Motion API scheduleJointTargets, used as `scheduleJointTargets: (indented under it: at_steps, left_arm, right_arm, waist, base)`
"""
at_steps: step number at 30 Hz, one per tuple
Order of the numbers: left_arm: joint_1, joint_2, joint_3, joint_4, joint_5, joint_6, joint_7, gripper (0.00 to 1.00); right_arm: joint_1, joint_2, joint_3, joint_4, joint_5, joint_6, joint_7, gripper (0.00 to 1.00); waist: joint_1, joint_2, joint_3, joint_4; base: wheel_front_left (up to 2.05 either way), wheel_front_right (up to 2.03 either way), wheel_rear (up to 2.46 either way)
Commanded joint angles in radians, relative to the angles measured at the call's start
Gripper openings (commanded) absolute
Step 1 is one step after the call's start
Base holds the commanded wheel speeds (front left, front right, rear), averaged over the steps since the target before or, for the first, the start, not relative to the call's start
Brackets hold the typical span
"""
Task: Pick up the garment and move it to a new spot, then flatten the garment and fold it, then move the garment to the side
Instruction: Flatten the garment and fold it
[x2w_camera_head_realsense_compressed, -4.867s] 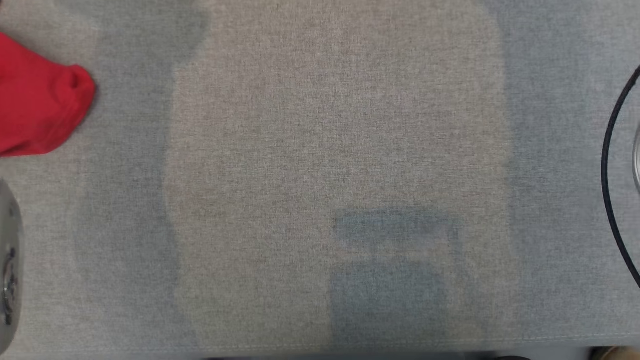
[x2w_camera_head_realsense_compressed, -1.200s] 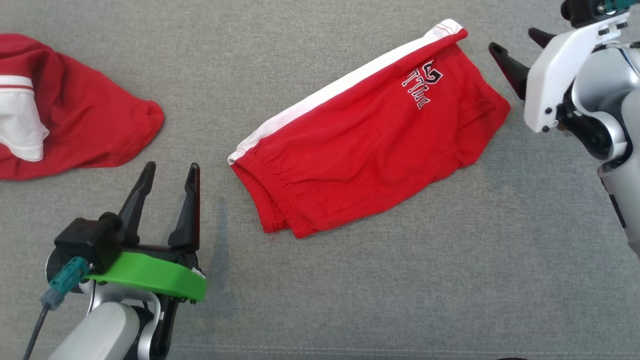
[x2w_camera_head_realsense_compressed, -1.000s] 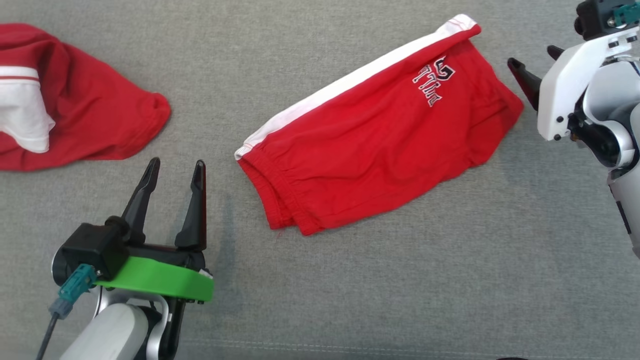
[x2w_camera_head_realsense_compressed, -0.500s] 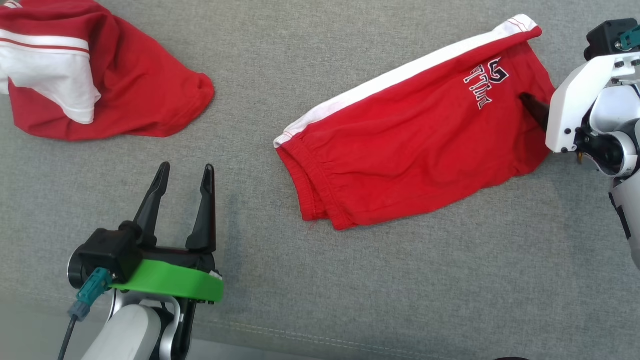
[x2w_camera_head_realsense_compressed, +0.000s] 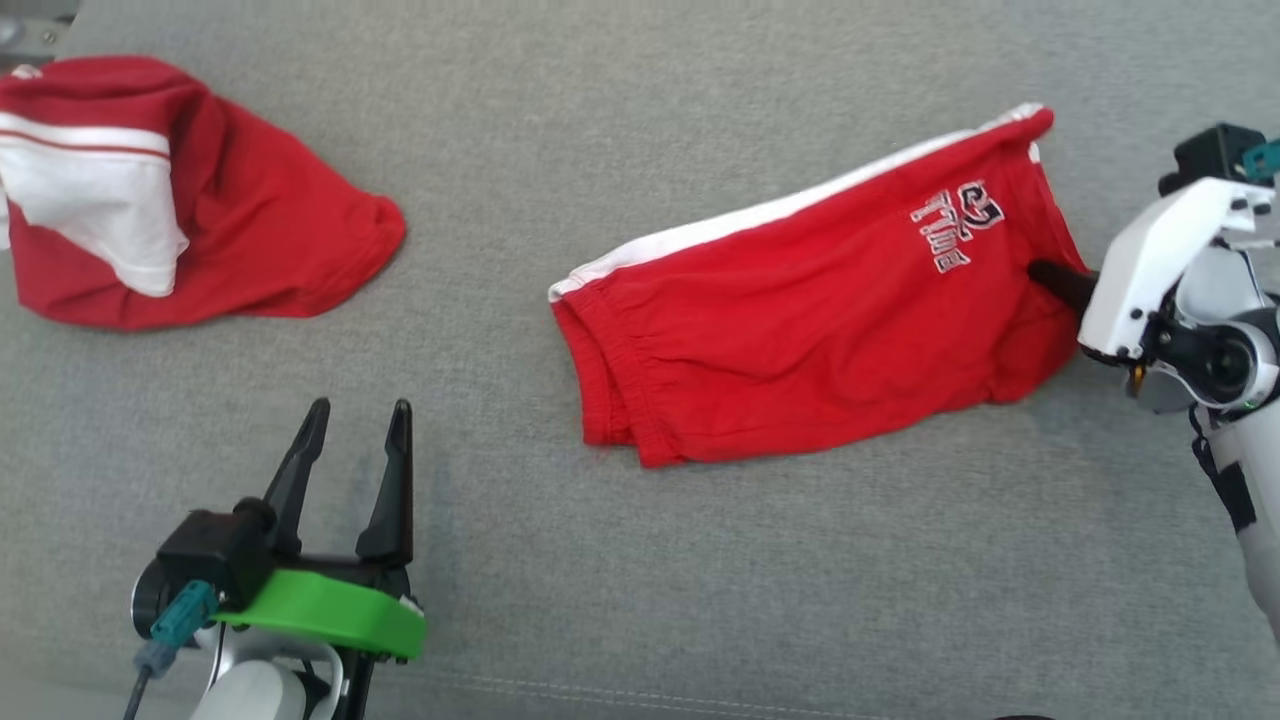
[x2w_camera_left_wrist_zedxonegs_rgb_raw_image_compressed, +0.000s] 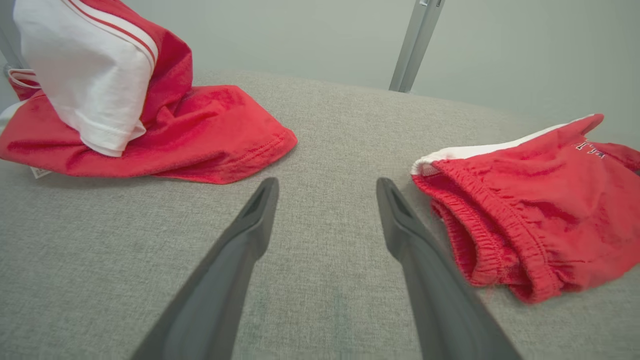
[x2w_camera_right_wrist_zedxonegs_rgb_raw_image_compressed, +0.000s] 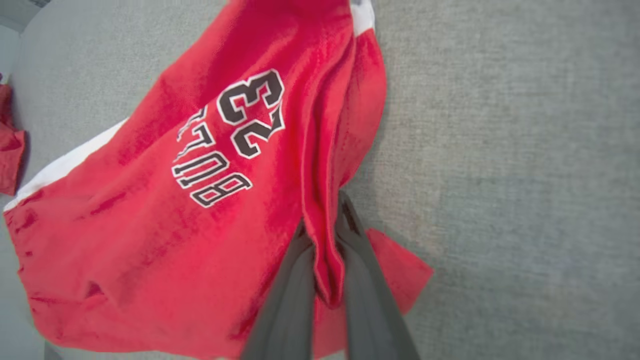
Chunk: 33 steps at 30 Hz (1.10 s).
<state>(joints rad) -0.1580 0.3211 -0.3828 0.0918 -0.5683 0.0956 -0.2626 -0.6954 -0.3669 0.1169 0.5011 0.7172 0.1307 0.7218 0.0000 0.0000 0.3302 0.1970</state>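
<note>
Red shorts (x2w_camera_head_realsense_compressed: 800, 340) with a white side stripe and black-and-white lettering lie on the grey fabric surface, waistband toward the left. My right gripper (x2w_camera_head_realsense_compressed: 1050, 280) is shut on a fold of their right leg hem; the right wrist view shows both dark fingers pinching the red shorts (x2w_camera_right_wrist_zedxonegs_rgb_raw_image_compressed: 225, 190) at my right gripper (x2w_camera_right_wrist_zedxonegs_rgb_raw_image_compressed: 322, 235). My left gripper (x2w_camera_head_realsense_compressed: 360, 420) stands open at the lower left, well left of the waistband, holding nothing. In the left wrist view my left gripper (x2w_camera_left_wrist_zedxonegs_rgb_raw_image_compressed: 325, 190) is open, with the shorts (x2w_camera_left_wrist_zedxonegs_rgb_raw_image_compressed: 530, 200) to its right.
A second red and white garment (x2w_camera_head_realsense_compressed: 170, 200) lies crumpled at the far left, also the red and white garment (x2w_camera_left_wrist_zedxonegs_rgb_raw_image_compressed: 115, 110) ahead-left of the left fingers. A metal post (x2w_camera_left_wrist_zedxonegs_rgb_raw_image_compressed: 417, 40) stands behind the surface. The surface's front seam (x2w_camera_head_realsense_compressed: 700, 695) runs along the bottom.
The camera has shifted. My right gripper has come onto the shorts' right hem and shut on it; the hem is now bunched. The left gripper stays open.
</note>
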Motion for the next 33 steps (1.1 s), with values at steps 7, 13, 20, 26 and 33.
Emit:
scheduleJointTargets:
  at_steps: [7, 13, 20, 26, 33]
  left_arm:
    - [0.07, -0.009, 0.011, 0.019, 0.005, -0.04, -0.003, 1.0]
    - [0.098, -0.025, 0.003, 0.037, 0.032, -0.081, -0.003, 1.0]
    - [0.115, -0.055, 0.004, 0.05, 0.054, -0.1, -0.003, 1.0]
    - [0.114, -0.097, 0.009, 0.057, 0.07, -0.114, -0.003, 1.0]
    - [0.089, -0.11, 0.01, 0.074, 0.09, -0.136, -0.003, 1.0]
  right_arm:
    - [0.117, -0.016, -0.096, 0.002, 0.029, 0.0, 0.008, 0.0]
    - [0.203, 0.0, -0.195, 0.02, 0.016, 0.0, -0.055, 0.0]
    - [0.238, -0.05, -0.258, -0.041, -0.006, 0.0, -0.103, 0.0]
    - [0.236, -0.063, -0.107, -0.327, 0.016, 0.0, -0.01, 0.0]
    - [0.172, 0.008, 0.09, -0.468, 0.009, 0.0, 0.035, 0.0]
  waist:
    - [0.0, 0.0, -0.105, -0.115]
    - [0.0, 0.0, -0.112, -0.147]
    - [0.0, 0.0, -0.119, -0.158]
    - [0.0, 0.0, -0.106, -0.173]
    - [0.0, 0.0, -0.085, -0.181]
  base:
    - [0.0, 0.0, 0.0]
    - [0.0, 0.0, 0.0]
    - [0.0, 0.0, 0.0]
    - [0.0, 0.0, 0.0]
    - [0.0, 0.0, 0.0]
